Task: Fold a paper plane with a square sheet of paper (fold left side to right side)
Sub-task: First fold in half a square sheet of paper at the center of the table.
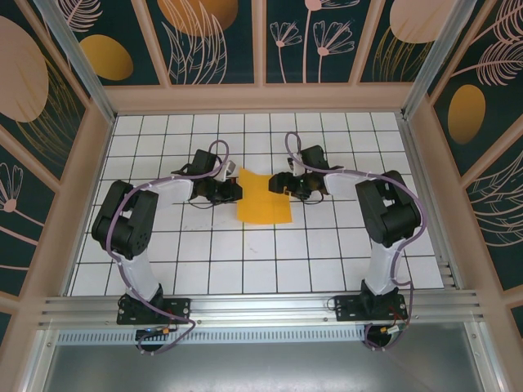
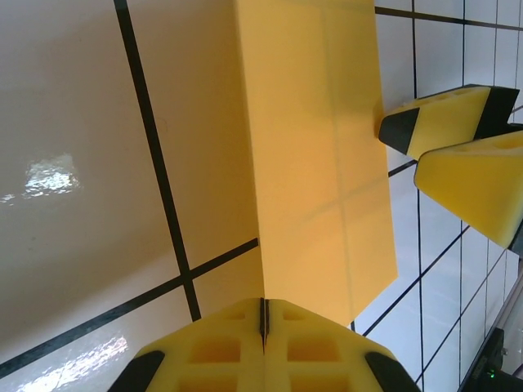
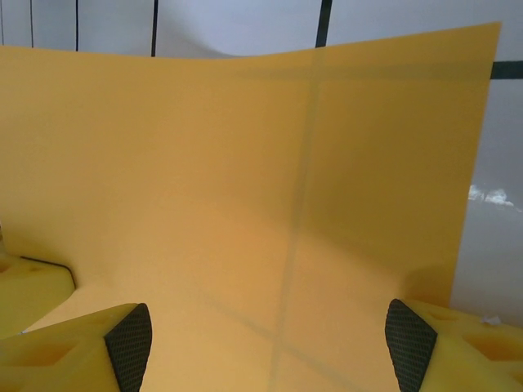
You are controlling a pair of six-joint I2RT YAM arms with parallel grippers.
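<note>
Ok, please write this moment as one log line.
left gripper: shut on edge of square sheet of paper | right gripper: open, over the sheet | fold: not yet done

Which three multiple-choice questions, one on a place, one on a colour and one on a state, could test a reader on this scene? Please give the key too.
1. Where is the square sheet of paper?
A. between the left gripper and the right gripper
B. beside the left arm's base
C. against the far wall

2. What colour is the sheet?
A. white
B. orange-yellow
C. dark green

3. How does the right gripper stand?
A. shut on the sheet
B. shut on nothing
C. open

Key: 1 A, the top view shows it mid-table between them. 2 B, every view shows that colour. 3 C, the right wrist view shows its fingers far apart over the sheet.
</note>
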